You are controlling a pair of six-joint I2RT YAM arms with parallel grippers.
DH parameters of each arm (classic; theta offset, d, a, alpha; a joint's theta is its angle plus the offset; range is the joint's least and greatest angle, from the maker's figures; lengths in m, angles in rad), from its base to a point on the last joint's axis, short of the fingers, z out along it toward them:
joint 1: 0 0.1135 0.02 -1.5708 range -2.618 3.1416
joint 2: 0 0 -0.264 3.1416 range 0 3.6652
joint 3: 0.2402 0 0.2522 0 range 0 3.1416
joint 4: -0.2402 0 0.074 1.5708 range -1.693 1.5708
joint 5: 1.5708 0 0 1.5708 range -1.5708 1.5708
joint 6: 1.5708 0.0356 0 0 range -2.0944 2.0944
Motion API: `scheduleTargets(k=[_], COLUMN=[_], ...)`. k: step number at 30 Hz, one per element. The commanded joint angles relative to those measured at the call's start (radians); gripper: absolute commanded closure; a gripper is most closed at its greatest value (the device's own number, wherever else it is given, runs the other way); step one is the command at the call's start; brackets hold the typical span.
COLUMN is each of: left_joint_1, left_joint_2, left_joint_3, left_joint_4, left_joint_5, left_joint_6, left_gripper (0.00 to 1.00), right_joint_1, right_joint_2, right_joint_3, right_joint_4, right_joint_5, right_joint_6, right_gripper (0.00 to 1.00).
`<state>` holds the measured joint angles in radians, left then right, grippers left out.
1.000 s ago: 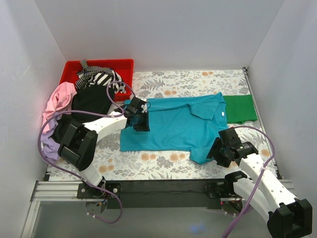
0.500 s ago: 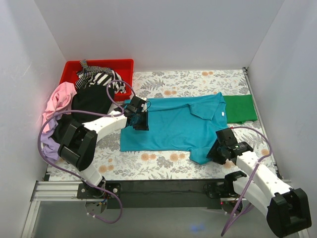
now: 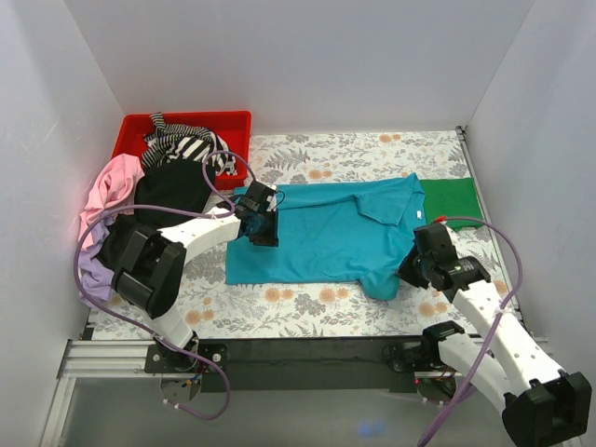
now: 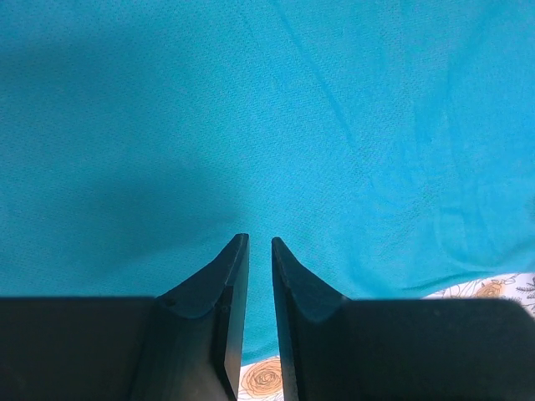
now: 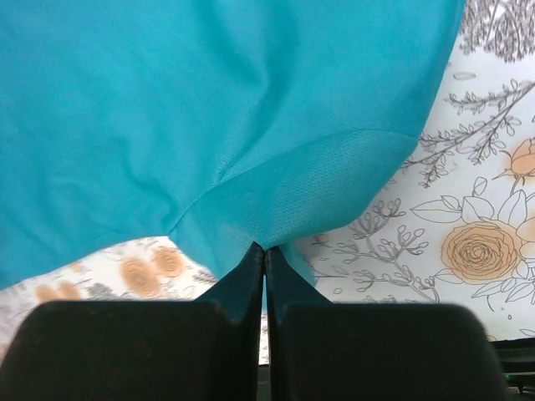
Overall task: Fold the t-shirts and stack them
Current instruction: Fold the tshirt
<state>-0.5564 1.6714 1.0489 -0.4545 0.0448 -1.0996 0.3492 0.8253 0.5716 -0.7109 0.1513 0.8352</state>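
Observation:
A teal t-shirt [image 3: 326, 237] lies spread flat on the flowered table. My left gripper [image 3: 264, 228] rests over its left part near the upper left corner. In the left wrist view the left gripper [image 4: 259, 241] stands open by a narrow gap, with flat teal cloth [image 4: 292, 125] beyond it and nothing pinched. My right gripper [image 3: 411, 272] is at the shirt's near right corner. In the right wrist view the right gripper [image 5: 265, 248] is shut on the edge of the teal cloth [image 5: 209, 109], which bunches up at the tips. A folded green t-shirt [image 3: 452, 203] lies at the right.
A red bin [image 3: 186, 117] stands at the back left with a striped shirt [image 3: 186, 147] draped in it. Black [image 3: 172, 186], pink [image 3: 114, 186] and lilac [image 3: 91, 275] shirts are heaped along the left wall. White walls enclose the table on three sides.
My right gripper has shut on the teal shirt's near right corner and shifted slightly away from me, gathering that corner inward. The left gripper has stayed in place.

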Motion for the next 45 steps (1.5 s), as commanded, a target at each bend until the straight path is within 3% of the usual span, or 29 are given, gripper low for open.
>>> scheduleTargets(k=[1,8,9,10,11,12,15,19,22,30,37,45], left_joint_1=[0.001,0.001,0.001,0.001,0.001,0.001,0.001,0.003,0.001,0.003,0.001,0.001], left_joint_2=[-0.006,-0.009,-0.01,-0.01,-0.01,-0.01,-0.013,-0.007,-0.009,-0.018,-0.006,-0.006], left_joint_3=[0.028,0.042,0.04,0.039,0.039,0.037,0.037,0.045,0.051,0.053,0.057,0.059], left_joint_4=[-0.006,-0.019,-0.019,-0.019,-0.021,-0.021,-0.024,-0.027,-0.038,-0.053,-0.056,-0.061], left_joint_5=[-0.003,-0.016,-0.017,-0.017,-0.019,-0.022,-0.025,-0.031,-0.033,-0.066,-0.063,-0.072], left_joint_6=[0.015,0.023,0.024,0.026,0.026,0.024,0.023,0.027,0.03,0.04,0.041,0.044], left_gripper=[0.84,0.84,0.84,0.84,0.84,0.84,0.84,0.84,0.85,0.85,0.85,0.85], right_joint_1=[0.007,0.007,0.007,0.007,0.007,0.007,0.007,0.005,0.01,0.01,0.022,0.05], right_joint_2=[-0.048,0.069,0.086,0.106,0.148,0.17,0.225,0.361,0.419,0.221,0.057,-0.04], right_joint_3=[0.088,0.123,0.123,0.128,0.14,0.154,0.175,0.238,0.306,0.216,0.082,-0.007], right_joint_4=[-0.085,-0.046,-0.003,0.013,0.019,0.03,0.093,0.162,0.107,-0.038,-0.107,-0.194], right_joint_5=[0.014,0.076,0.071,0.064,0.059,0.054,0.051,0.018,-0.013,-0.033,-0.144,-0.139], right_joint_6=[-0.007,-0.044,-0.054,-0.07,-0.083,-0.096,-0.177,-0.257,-0.274,-0.22,-0.099,-0.015], right_gripper=[0.99,0.95,0.88,0.73,0.51,0.43,0.31,0.32,0.34,0.32,0.37,0.39])
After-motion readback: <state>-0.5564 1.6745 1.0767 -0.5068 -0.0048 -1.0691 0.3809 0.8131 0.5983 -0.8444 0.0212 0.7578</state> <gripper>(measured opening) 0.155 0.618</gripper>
